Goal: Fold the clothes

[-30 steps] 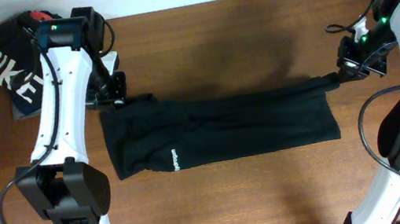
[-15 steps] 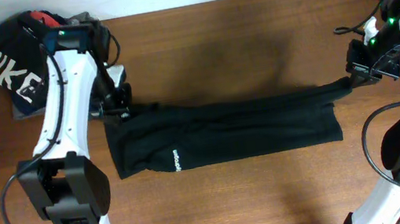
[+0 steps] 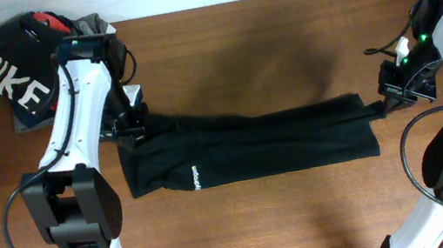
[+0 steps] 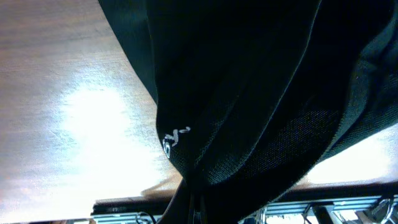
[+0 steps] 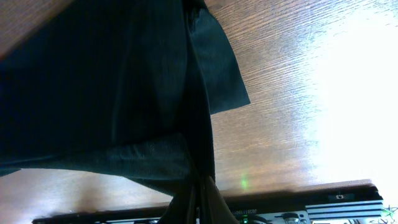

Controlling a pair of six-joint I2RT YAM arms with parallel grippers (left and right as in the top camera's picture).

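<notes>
Right now your leggings (image 3: 251,146) lie stretched flat across the middle of the bench (image 3: 262,39), running from 9 o'clock to 3 o'clock. Their small white lettering (image 3: 195,179) sits toward the 7 o'clock edge. Your left pincer (image 3: 132,127) is clamped on the garment's 10 o'clock corner. Your right pincer (image 3: 384,102) is clamped on the 2 o'clock corner, which is drawn out to a point. In both wrist views the cloth bunches down toward the fingers, which show at the bottom edge, pinching it. A black top (image 3: 10,75) with big white letters sits at the bench's 10 o'clock corner, apart from the leggings.
</notes>
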